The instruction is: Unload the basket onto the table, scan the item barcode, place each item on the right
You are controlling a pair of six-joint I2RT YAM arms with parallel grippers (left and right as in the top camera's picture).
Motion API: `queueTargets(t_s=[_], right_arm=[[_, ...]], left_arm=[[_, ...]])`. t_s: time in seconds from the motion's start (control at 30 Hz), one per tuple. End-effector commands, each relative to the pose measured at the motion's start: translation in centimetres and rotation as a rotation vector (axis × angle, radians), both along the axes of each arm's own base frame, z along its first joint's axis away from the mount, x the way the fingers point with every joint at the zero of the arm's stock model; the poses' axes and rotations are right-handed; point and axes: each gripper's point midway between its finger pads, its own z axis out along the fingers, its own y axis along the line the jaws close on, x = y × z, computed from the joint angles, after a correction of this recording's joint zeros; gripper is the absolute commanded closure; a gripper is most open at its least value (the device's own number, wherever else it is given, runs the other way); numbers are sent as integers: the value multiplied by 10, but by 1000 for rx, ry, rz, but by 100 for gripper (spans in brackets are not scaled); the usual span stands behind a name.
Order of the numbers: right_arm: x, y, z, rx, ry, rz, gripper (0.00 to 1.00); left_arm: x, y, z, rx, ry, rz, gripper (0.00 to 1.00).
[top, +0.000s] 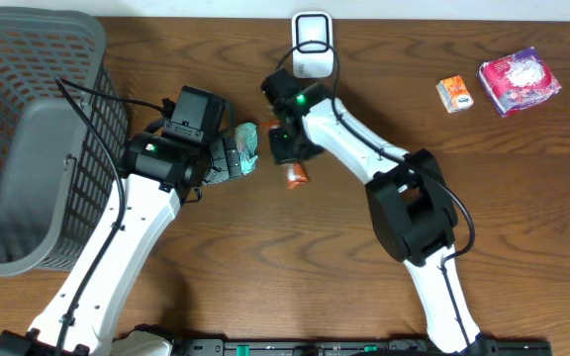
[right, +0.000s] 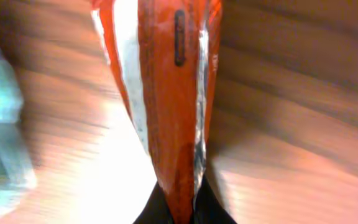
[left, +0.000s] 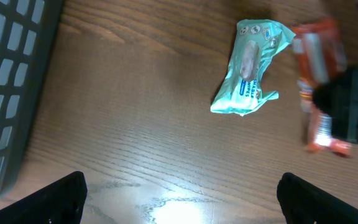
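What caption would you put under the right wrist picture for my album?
The right gripper shut on an orange packet, wooden table behind.

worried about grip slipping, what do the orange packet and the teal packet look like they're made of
Orange packet: probably thin plastic or foil-lined film, glossy; silvery bands and bright glare run along its creased surface. Teal packet: seemingly soft plastic film, mildly shiny; its ends are crimped and wrinkled, and the body looks puffy.

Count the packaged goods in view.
4: teal plastic packet by left gripper; orange foil packet in right gripper; small orange box and pink packet, top right. Arms may hide others.
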Motion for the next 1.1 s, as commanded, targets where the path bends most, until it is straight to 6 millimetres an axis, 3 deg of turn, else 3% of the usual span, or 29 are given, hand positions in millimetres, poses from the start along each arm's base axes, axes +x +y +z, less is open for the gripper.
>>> queueTargets(t_s=[0.0, 0.1, 0.17, 0.43, 0.53, 0.67, 0.7, 0.83, 0.9, 1.07], right_arm=[[39, -58, 34, -297, -187, -45, 99], [53, -112, 79, -627, -349, -141, 99], [49, -135, 87, -753, -399, -213, 99], [26, -162, 14, -789, -327, -227, 98], [17, -155, 0, -750, -287, -214, 88], [16, -130, 2, -646, -244, -194, 74], [19, -122, 6, -609, -236, -200, 65], [41, -84, 32, -371, -191, -139, 44], [52, -73, 48, -254, -175, -116, 41], [64, -89, 79, -38, -81, -177, 37]], left_arm=[[2, 2, 3, 5, -9, 18, 2], [2, 2, 3, 5, -10, 18, 2], [2, 2, 3, 5, -10, 18, 2], [2, 2, 3, 5, -10, 18, 2], [2, 2, 3, 5, -10, 19, 2], [2, 2, 3, 5, -10, 19, 2], [2, 2, 3, 5, -10, 18, 2], [2, 2, 3, 5, -10, 18, 2], [2, 2, 3, 5, -10, 18, 2], [2, 2, 3, 5, -10, 18, 2]])
